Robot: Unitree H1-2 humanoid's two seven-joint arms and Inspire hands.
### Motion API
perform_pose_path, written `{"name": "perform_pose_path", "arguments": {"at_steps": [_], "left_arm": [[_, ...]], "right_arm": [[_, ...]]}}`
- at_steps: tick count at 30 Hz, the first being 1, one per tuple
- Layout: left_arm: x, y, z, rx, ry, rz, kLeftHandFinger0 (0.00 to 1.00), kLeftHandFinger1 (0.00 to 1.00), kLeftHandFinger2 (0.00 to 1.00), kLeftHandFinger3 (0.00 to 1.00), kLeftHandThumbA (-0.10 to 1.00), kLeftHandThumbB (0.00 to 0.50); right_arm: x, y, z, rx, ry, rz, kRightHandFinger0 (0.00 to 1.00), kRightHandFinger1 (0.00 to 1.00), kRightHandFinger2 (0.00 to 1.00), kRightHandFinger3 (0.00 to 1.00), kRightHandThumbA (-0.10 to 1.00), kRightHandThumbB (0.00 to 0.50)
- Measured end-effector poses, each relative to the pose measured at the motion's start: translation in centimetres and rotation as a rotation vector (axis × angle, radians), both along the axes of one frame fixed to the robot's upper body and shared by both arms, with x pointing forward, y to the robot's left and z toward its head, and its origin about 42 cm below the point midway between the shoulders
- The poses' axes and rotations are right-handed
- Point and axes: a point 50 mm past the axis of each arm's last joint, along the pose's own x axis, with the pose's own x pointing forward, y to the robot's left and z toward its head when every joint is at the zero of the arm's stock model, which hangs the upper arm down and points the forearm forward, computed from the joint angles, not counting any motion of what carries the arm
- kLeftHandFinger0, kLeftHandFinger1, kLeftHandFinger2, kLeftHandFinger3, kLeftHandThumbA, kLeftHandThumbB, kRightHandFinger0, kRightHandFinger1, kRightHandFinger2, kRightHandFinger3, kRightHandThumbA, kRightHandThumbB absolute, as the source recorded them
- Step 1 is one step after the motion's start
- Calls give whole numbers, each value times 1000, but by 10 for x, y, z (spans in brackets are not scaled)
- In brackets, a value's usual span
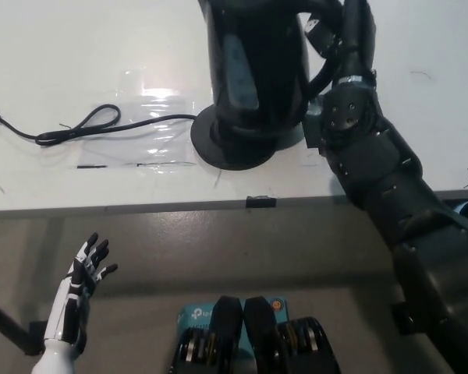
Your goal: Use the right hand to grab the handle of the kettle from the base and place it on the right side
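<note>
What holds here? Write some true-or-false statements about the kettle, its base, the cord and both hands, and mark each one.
1. The right robot hand grips the handle of the kettle. True.
2. The kettle lies on its side on the table. False: it is upright, raised above the base.
3. The left robot hand holds the cord. False: it is open, low, off the table.
4. The cord runs left from the base. True.
5. The base is white. False: it is black.
</note>
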Motion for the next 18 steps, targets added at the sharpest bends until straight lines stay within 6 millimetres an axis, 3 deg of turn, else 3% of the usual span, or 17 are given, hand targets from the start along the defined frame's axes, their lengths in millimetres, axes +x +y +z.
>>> {"name": "perform_pose_path", "arguments": {"at_steps": [3, 6, 9, 12, 16, 18], "left_arm": [[1, 0, 1, 0, -2, 0, 916, 1000, 1000, 1000, 1000, 500], [1, 0, 1, 0, -2, 0, 902, 1000, 1000, 1000, 1000, 500], [1, 0, 1, 0, -2, 1, 880, 1000, 1000, 1000, 1000, 500], [1, 1, 0, 0, -1, 2, 877, 1000, 1000, 1000, 1000, 500], [1, 1, 1, -1, -2, 3, 854, 1000, 1000, 1000, 1000, 500], [1, 1, 1, -1, -2, 3, 863, 1000, 1000, 1000, 1000, 500]], "right_arm": [[1, -5, 15, 10, -56, -11, 0, 69, 616, 708, -100, 116], [2, -17, 32, 22, -110, -31, 0, 95, 615, 674, -100, 128], [5, -39, 41, 11, -140, -70, 0, 71, 597, 688, -100, 123], [7, -60, 46, 2, -150, -104, 0, 19, 497, 597, -100, 130], [9, -93, 50, -10, -158, -160, 0, 81, 577, 618, -100, 119], [8, -108, 49, -14, -157, -184, 0, 19, 462, 592, -100, 132]]}}
